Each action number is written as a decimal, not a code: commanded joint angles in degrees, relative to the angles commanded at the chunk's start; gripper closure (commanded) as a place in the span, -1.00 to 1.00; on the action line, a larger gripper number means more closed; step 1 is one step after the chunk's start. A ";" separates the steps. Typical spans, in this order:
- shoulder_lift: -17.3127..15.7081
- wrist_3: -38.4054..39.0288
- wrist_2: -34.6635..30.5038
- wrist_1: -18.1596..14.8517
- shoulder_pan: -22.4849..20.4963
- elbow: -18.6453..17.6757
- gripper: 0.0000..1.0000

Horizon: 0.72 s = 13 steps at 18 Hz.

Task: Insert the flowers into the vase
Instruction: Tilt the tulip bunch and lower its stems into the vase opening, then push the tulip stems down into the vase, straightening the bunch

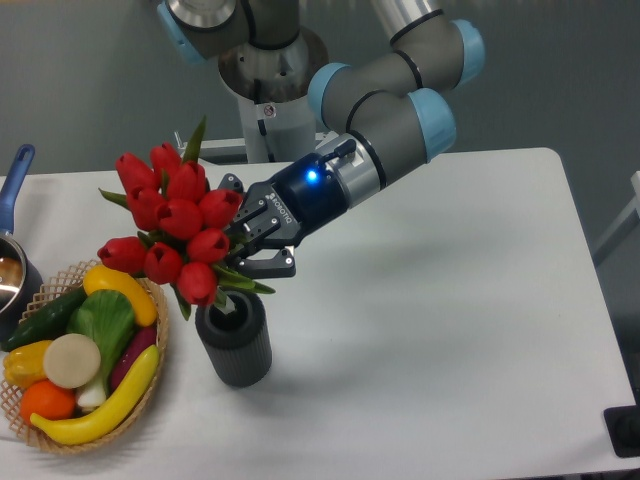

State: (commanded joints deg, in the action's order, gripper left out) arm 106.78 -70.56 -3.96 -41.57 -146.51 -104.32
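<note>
The flowers [170, 222], a tight bunch of red tulips with green leaves, hang tilted to the left just above the vase [235, 345]. Their stems run down and right toward the vase's mouth, and I cannot tell whether the stem ends are inside it. The vase is a dark grey ribbed cylinder standing upright on the white table. My gripper [250, 250] reaches in from the right and is shut on the flowers' stems just right of the blooms, directly above the vase's rim.
A wicker basket [155, 365] with toy vegetables sits at the left, close beside the vase. A blue-handled pot [12, 200] shows at the far left edge. The arm's base [272, 90] stands behind the table's back edge.
</note>
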 joint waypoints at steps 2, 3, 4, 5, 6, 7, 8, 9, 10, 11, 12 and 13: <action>0.36 -0.36 -0.09 -0.09 0.00 -0.62 0.66; 0.44 -0.45 -0.09 -0.09 0.00 -0.79 0.66; 0.53 -0.45 -0.09 -0.09 0.00 -1.06 0.65; 0.62 -0.54 -0.17 -0.09 0.00 -1.41 0.65; 0.88 -1.06 -0.35 -0.09 0.00 -1.85 0.65; 0.89 -1.76 -0.44 -0.09 0.00 -2.20 0.65; 0.89 -1.94 -0.44 -0.09 -0.09 -2.38 0.64; 0.71 -1.95 -0.61 -0.17 -0.09 -2.64 0.63; 0.62 -2.03 -0.70 -0.09 -0.09 -3.42 0.63; 0.71 -2.12 -0.70 -0.09 -0.09 -3.95 0.63; 0.80 -2.12 -0.79 -0.09 -0.09 -4.13 0.63; 0.88 -2.12 -0.88 0.00 -0.09 -4.22 0.62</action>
State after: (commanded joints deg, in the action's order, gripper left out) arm 107.67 -72.69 -4.83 -41.57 -146.60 -108.54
